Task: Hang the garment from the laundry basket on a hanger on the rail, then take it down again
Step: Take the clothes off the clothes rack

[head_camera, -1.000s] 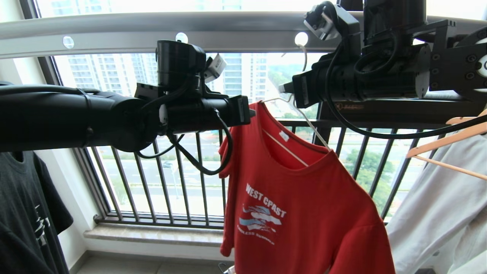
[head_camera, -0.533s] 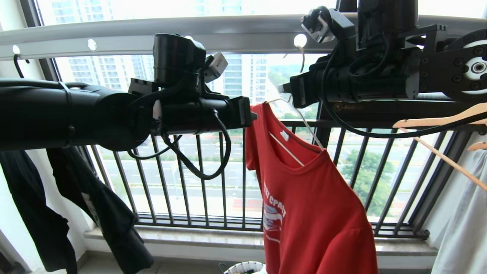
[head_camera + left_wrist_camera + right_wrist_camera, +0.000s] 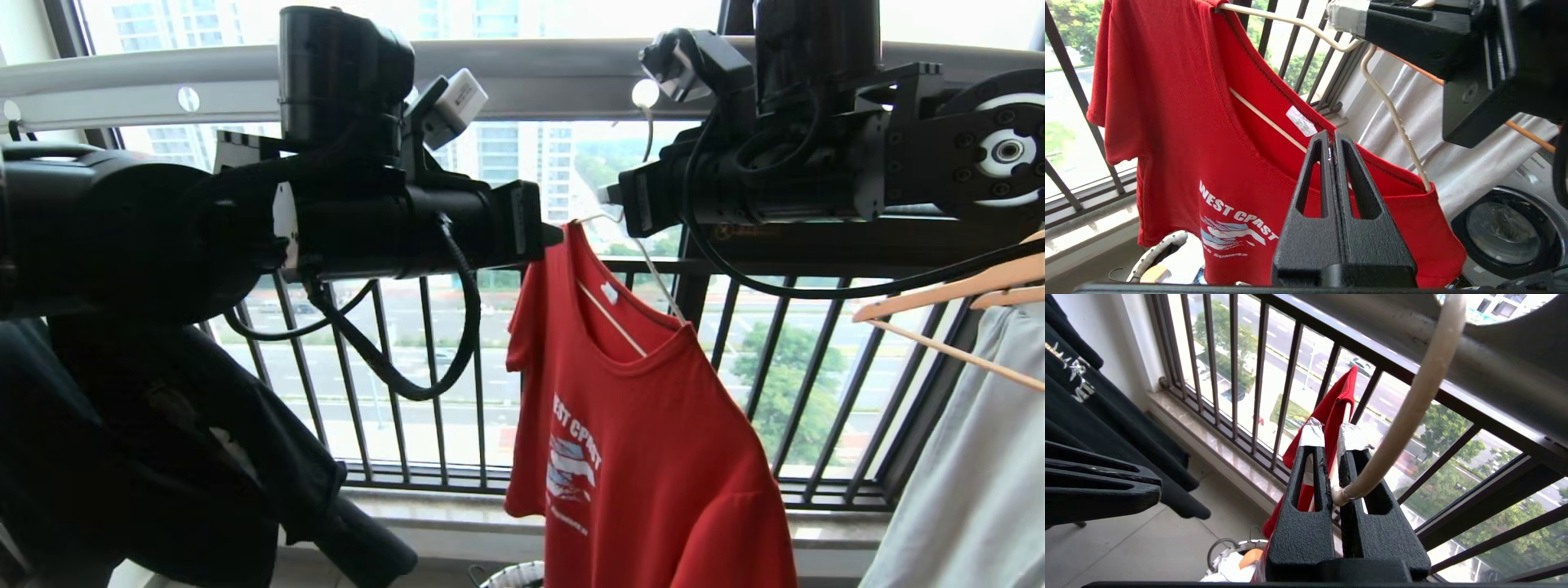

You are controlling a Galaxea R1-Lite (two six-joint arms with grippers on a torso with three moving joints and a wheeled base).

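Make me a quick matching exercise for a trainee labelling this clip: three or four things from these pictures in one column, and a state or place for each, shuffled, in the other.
Things:
1. left gripper
2. right gripper
3. red T-shirt
4. laundry basket

States or places:
A. draped on the wire hanger
B. on the floor under the shirt
C. jaws shut, holding nothing
D. jaws shut on the hanger's neck

Pairs: 1-C, 2-D, 3-A, 4-B
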